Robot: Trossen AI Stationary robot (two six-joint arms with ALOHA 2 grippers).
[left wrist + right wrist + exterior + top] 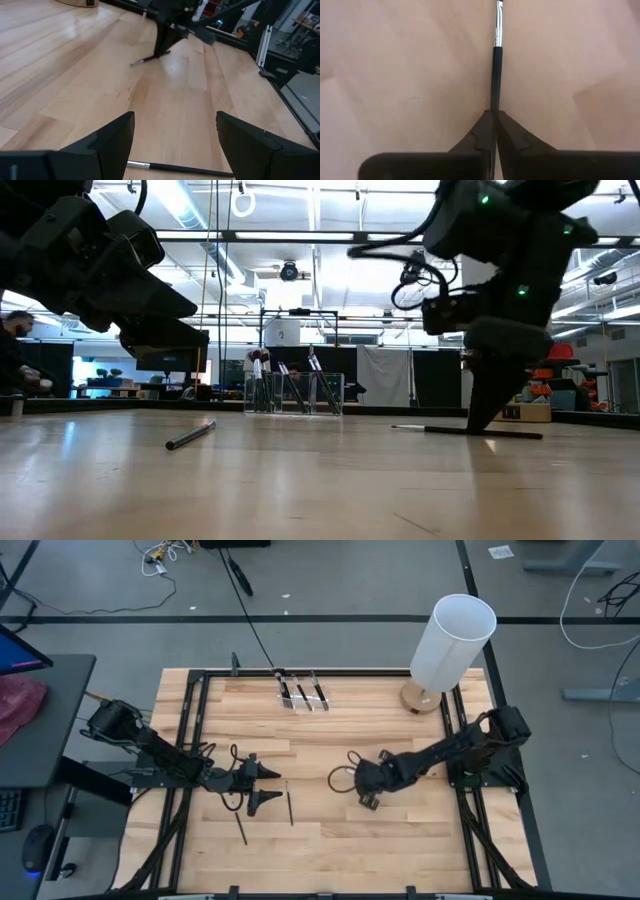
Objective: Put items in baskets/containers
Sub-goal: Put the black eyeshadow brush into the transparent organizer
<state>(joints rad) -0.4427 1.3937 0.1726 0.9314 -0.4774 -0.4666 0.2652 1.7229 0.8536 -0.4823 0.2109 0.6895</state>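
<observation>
- The clear organiser box (302,692) is sitting at the far middle of the table (330,840), and several brushes are already standing or leaning in it; the high view is showing about 3 dark handles, and the low view (293,392) is suggesting a few more, though an exact count is not possible.
- The right gripper (366,798) is reaching down to the table near its middle, and its fingers are pinched together on the handle end of a slim brush (496,55) that is lying flat on the wood, its silver ferrule pointing away from the wrist camera.
- That brush is not yet lifted: in the low view (466,430) it is lying along the tabletop beneath the lowered gripper.
- The left gripper (262,786) is hovering well above the table on the left half, with its fingers spread wide and nothing between them.
- 2 more brushes are waiting near it: one (290,808) just beside the fingertips and one (241,829) closer to the near edge; the left wrist camera is showing a brush (180,169) lying crosswise right below the open fingers.
- Judging from this, the task is well underway but unfinished: at least 3 brushes are remaining on the table, 1 of them already gripped.
- A tall white cylinder on a wooden base (450,645) is standing at the far right corner, apart from the work.
</observation>
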